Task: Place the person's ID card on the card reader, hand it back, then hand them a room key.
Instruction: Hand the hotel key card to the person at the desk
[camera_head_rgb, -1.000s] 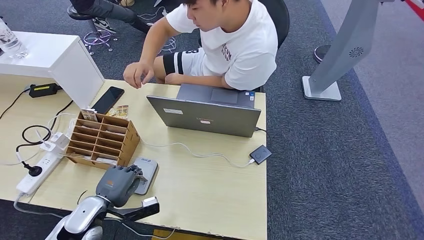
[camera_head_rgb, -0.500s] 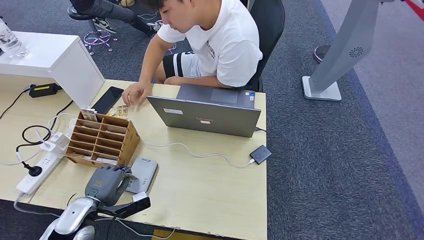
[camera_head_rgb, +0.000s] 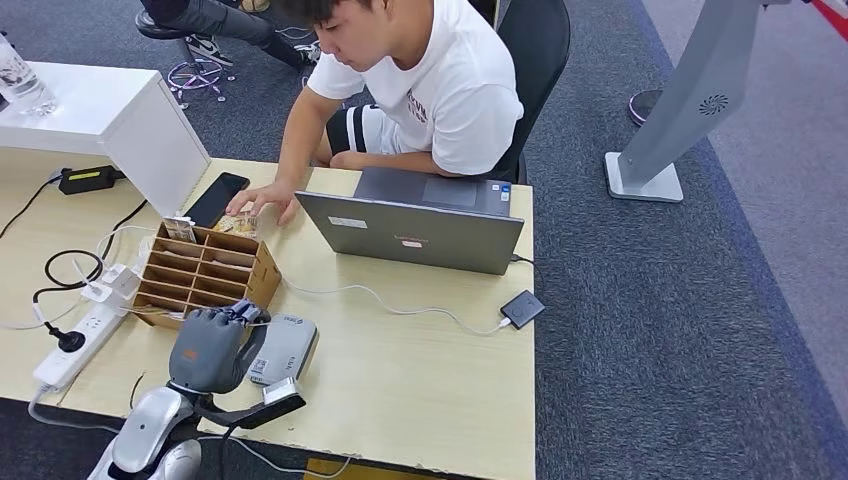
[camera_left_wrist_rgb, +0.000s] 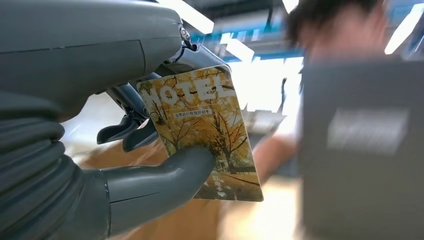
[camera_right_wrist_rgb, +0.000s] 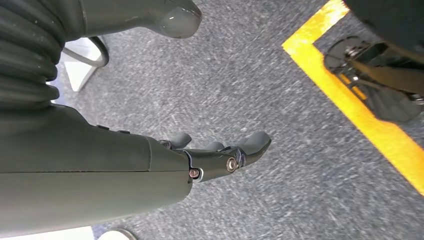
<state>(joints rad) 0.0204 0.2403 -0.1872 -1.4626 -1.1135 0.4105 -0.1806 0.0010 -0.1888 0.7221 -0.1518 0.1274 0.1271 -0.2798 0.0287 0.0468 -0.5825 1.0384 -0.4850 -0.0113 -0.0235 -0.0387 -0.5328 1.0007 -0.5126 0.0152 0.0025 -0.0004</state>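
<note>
Card reader (camera_head_rgb: 285, 350) lies before the organizer (camera_head_rgb: 205, 278), left of laptop (camera_head_rgb: 415, 232)

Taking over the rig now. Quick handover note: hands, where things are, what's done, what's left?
Left hand: holds a room key card with a yellow tree print and "HOTEL", above the table's near edge, beside the grey card reader.
Right hand: hangs over the carpet, fingers apart, holding nothing.
Person: seated across the table, one hand down by the black phone, behind the cardboard key rack.
Done: key picked up.
Left: hand the key to the person. ID card not visible, so I can't confirm that step.
</note>
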